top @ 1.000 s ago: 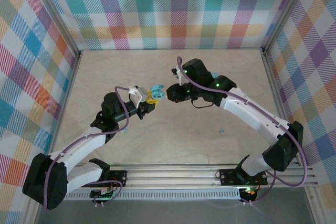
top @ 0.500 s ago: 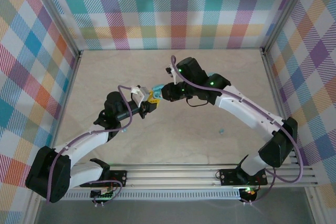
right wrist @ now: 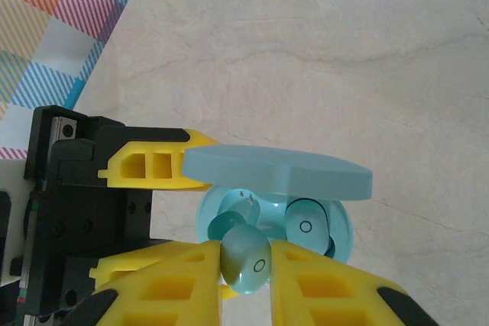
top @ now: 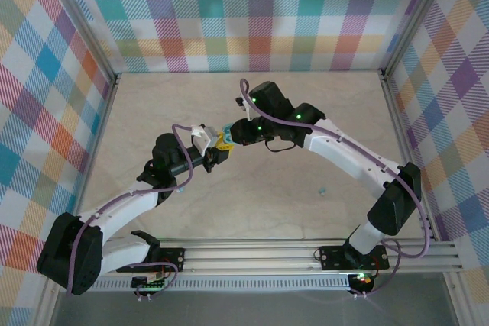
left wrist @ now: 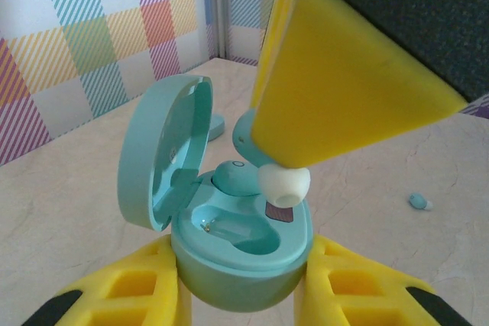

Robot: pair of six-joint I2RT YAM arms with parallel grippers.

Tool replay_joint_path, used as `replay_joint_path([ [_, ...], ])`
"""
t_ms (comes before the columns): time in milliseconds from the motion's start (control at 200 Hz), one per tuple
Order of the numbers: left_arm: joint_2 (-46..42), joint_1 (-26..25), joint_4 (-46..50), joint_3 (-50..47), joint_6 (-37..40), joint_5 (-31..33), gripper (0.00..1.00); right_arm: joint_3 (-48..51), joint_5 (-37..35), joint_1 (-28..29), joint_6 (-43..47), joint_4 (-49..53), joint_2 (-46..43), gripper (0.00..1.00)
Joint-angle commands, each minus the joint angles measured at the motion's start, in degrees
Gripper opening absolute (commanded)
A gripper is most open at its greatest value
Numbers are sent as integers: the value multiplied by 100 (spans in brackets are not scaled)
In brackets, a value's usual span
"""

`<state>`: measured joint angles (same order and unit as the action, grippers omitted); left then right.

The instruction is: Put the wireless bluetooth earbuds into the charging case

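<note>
The right tool has swung toward 9 o'clock, meeting the left tool mid-surface. The left tool pinches the open case by its base. The right tool pinches one earbud just over the empty socket. A second earbud sits inside the case. A third earbud lies on the surface, at 4 o'clock from the case.

teal case is standing open, lid up. one tiny teal earbud is lying in a slot. 2nd earbud, w/ white tip, is hanging just over the empty slot. 3rd earbud is lying well apart.
</note>
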<state>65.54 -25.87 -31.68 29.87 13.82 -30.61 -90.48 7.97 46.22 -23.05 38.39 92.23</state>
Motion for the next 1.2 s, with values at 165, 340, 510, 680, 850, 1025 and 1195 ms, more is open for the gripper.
replay_joint_path([
  [165,27,-111,-222,169,93,-112,3,-241,37,45,99,36,241,22],
  [340,21,-137,-242,142,81,-112,3,-265,90,54,90,28,348,22],
  [510,-36,-138,-155,151,105,-95,3,-216,106,69,66,24,377,23],
  [680,-15,-138,-134,177,125,-68,3,-207,139,98,162,37,347,29],
  [850,18,-138,-145,195,122,-59,3,-225,153,98,186,63,309,36],
  [1025,34,-137,-132,195,122,-59,3,-216,161,97,152,63,206,37],
  [1195,18,-138,-62,203,106,-9,3,-225,19,94,145,37,-70,38],
])
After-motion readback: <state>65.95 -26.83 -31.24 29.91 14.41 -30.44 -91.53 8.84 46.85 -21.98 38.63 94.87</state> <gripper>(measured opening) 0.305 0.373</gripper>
